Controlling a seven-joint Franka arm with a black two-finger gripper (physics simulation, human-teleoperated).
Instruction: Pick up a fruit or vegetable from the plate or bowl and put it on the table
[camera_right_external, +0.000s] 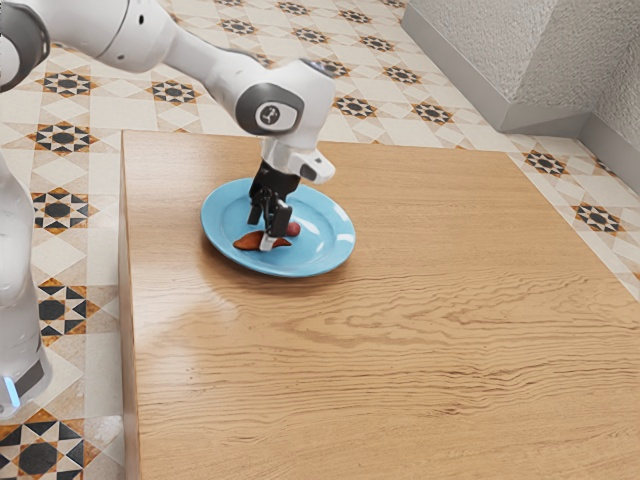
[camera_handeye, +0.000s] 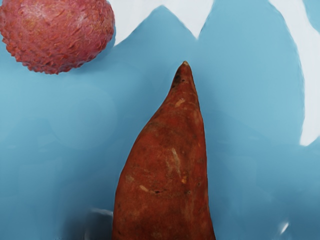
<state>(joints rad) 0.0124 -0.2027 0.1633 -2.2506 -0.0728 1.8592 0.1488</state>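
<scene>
On blue plate (camera_right_external: 332, 245), sweet potato (camera_handeye: 167, 175) at spread gripper (camera_right_external: 262, 233), lychee (camera_handeye: 57, 32) near

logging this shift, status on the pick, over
Gripper at sweet potato, grip unconfirmed. Sweet potato over blue plate. Red fruit close by, not touching.

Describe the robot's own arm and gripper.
The arm is white and smooth, with rounded segments, dark grey joint covers, a small round emblem and a blue light strip. The gripper is black and angular, with a pale tip.

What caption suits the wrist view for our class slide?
Tapering red-brown sweet potato and round, bumpy red fruit on glossy blue plate.
</scene>
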